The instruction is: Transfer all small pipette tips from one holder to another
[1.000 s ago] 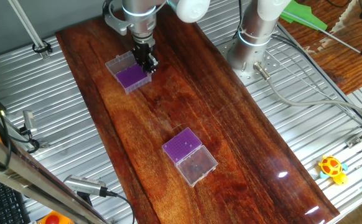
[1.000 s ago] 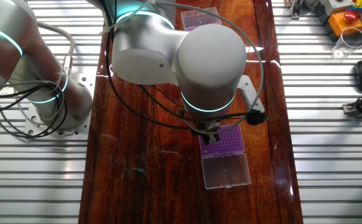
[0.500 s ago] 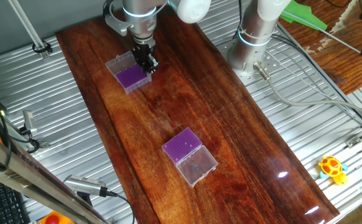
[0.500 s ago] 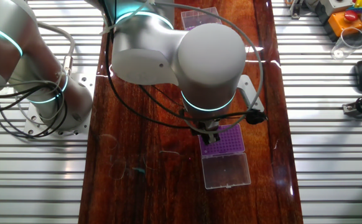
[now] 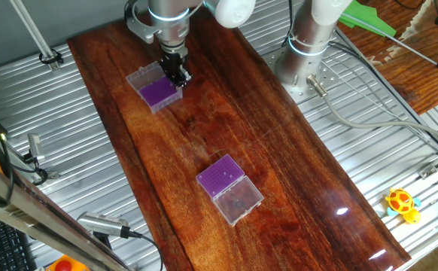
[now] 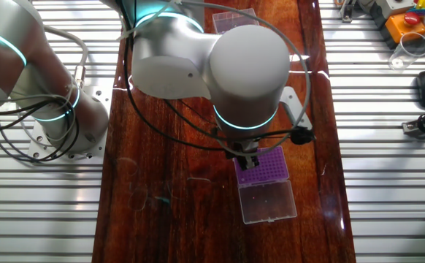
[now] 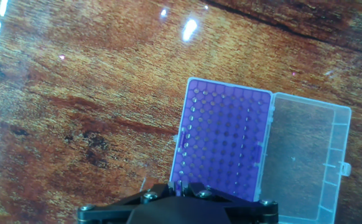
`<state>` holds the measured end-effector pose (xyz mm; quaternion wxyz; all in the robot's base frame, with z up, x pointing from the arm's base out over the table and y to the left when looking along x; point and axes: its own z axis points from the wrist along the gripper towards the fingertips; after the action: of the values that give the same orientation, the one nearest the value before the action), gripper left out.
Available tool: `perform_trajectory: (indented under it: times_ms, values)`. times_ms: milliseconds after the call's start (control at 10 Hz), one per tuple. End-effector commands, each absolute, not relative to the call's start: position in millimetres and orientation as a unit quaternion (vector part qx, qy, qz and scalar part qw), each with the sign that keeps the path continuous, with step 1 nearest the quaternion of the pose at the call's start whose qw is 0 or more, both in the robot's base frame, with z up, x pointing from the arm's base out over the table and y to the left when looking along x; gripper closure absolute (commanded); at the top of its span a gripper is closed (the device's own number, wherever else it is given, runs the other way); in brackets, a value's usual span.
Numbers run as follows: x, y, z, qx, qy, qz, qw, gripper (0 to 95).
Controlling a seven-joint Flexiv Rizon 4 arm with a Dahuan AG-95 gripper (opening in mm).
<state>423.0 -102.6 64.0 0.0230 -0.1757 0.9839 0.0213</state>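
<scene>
Little has moved since a second ago: our hand [image 5: 179, 77] has only crept slightly along the near edge of the purple tip box [image 5: 159, 92], which sits open on the bench [image 5: 279, 150] with its clear lid [image 6: 269, 199] laid flat. The fingers are closed. To do this pick well, we judge we should centre squarely over one hole, descend straight, and then carry to the other box [image 5: 229, 187], well apart down the bench.

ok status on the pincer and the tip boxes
Pincer low at near purple tip box, lid open; jaw closed. Second tip box apart, lid open. Nothing in the way.
</scene>
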Motion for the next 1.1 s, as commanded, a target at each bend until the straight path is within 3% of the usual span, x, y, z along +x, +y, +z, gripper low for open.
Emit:
perform_trajectory:
  times_ms: [100, 600, 1100]
  values:
    - [421, -103, 80, -0.176, 0.984, 0.026, 0.023, 95.0]
    - [436, -75, 120, -0.174, 0.984, 0.031, 0.016, 95.0]
    - [447, -8, 126, -0.140, 0.990, 0.022, 0.011, 95.0]
